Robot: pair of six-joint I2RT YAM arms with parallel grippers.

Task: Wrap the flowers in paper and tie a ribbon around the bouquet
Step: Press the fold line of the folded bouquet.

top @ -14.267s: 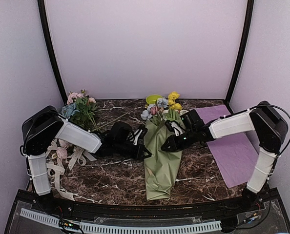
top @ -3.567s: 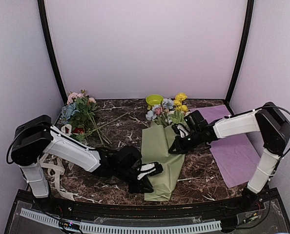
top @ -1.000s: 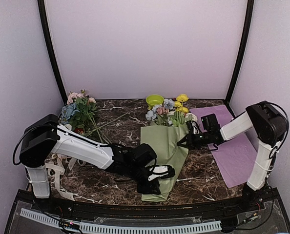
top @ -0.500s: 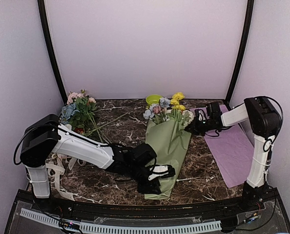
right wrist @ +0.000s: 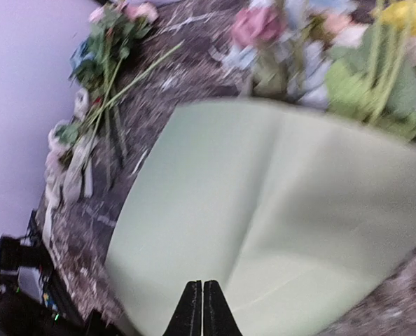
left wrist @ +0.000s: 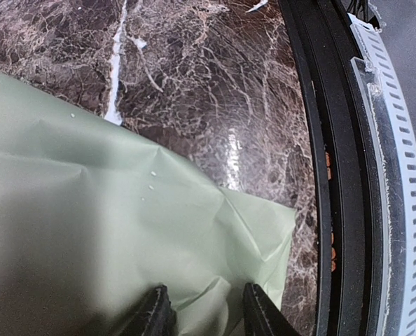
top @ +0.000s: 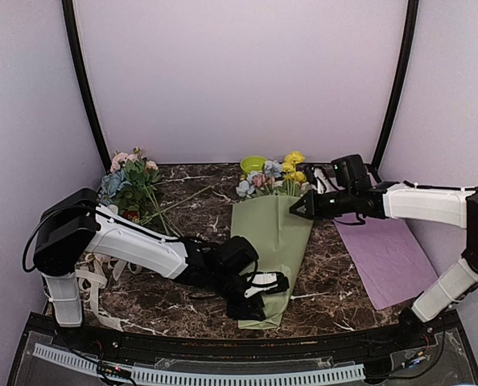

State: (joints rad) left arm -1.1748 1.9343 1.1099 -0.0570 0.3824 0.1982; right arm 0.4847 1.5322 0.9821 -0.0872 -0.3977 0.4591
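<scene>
The bouquet lies lengthways on the marble table, a sage-green paper cone with its narrow end toward me. The flowers, yellow, blue and pink, stick out of its wide far end. My left gripper is at the narrow end, and its fingers are part open around a fold of the green paper. My right gripper hangs shut and holding nothing just above the right side of the wide end; its own view looks down on the paper and the flowers. The cream ribbon lies bunched at the far left.
A flat purple sheet covers the right of the table. A loose leafy cluster of pink and blue blooms lies at the back left. A small green bowl stands behind the flowers. The black front rail runs close to the cone's tip.
My right gripper has come off the paper's right edge, lifted and swung across to above the wide end. The wide end has spread a little. The left arm has moved down to the narrow end.
</scene>
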